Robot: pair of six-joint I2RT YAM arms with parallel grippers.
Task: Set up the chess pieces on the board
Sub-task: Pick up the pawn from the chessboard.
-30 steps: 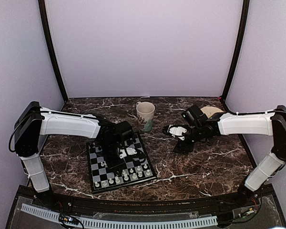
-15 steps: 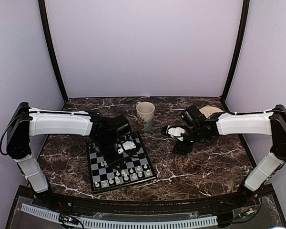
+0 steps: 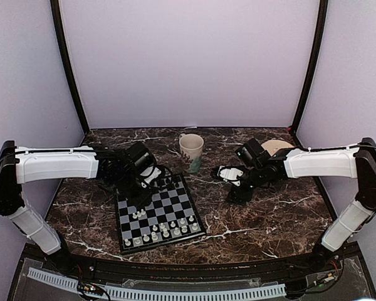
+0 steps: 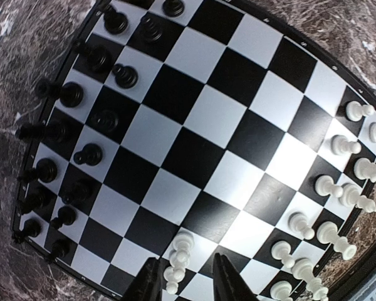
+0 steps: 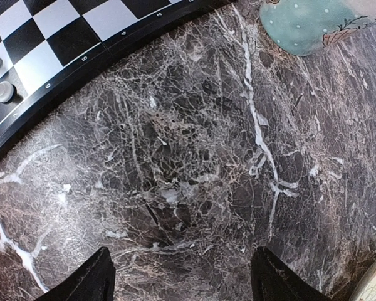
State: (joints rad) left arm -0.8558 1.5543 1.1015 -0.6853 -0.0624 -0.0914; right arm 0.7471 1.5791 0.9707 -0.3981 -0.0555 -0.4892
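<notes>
The board (image 3: 175,204) lies at the front left of the marble table. White chess pieces (image 3: 169,229) stand along its near rows, and two more stand a row further in at its left side. Black pieces (image 3: 169,182) stand along its far edge. My left gripper (image 3: 155,177) hovers over the board's far left part. In the left wrist view it (image 4: 188,285) is open, and a few white pawns (image 4: 182,248) show on the board (image 4: 213,119) below the gap. My right gripper (image 3: 229,174) is open and empty over bare marble, as the right wrist view (image 5: 183,282) also shows.
A cream mug (image 3: 191,150) stands just behind the board's far right corner and shows in the right wrist view (image 5: 301,22). A tan disc (image 3: 277,147) lies at the back right. The board's corner (image 5: 56,25) shows at the top left of the right wrist view.
My left arm has drawn back and to the left, from over the board's middle to its far left part. The right arm has hardly moved.
</notes>
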